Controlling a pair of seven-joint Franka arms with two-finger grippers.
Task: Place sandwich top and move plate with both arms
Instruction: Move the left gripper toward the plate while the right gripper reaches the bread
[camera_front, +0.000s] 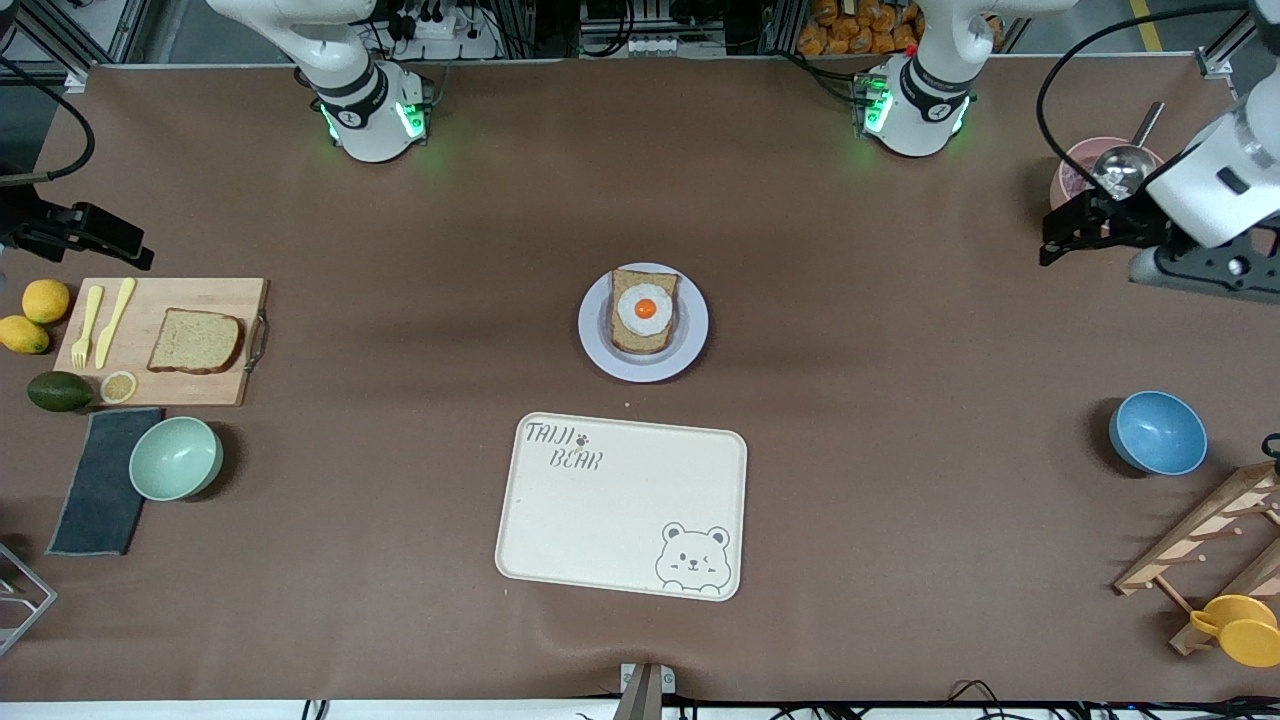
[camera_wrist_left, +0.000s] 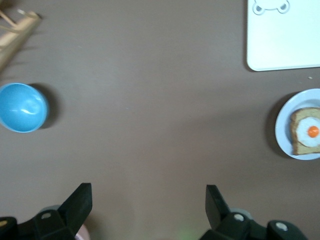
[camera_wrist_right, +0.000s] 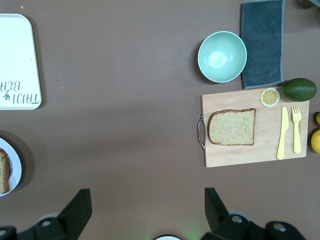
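The sandwich top (camera_front: 197, 341), a plain brown bread slice, lies on a wooden cutting board (camera_front: 200, 385) at the right arm's end of the table; it also shows in the right wrist view (camera_wrist_right: 232, 127). The lavender-white plate (camera_front: 598, 345) sits mid-table and bears a bread slice with a fried egg (camera_front: 644, 311); the plate also shows in the left wrist view (camera_wrist_left: 282, 131). My right gripper (camera_front: 135, 255) is open and empty, raised over the table's end near the board. My left gripper (camera_front: 1050, 240) is open and empty, raised over the left arm's end.
A cream bear tray (camera_front: 620, 505) lies nearer the camera than the plate. A mint bowl (camera_front: 176, 457), dark cloth (camera_front: 100, 490), avocado, lemons and yellow cutlery surround the board. A blue bowl (camera_front: 1158, 432), pink bowl with ladle (camera_front: 1110, 165) and wooden rack (camera_front: 1210, 540) stand at the left arm's end.
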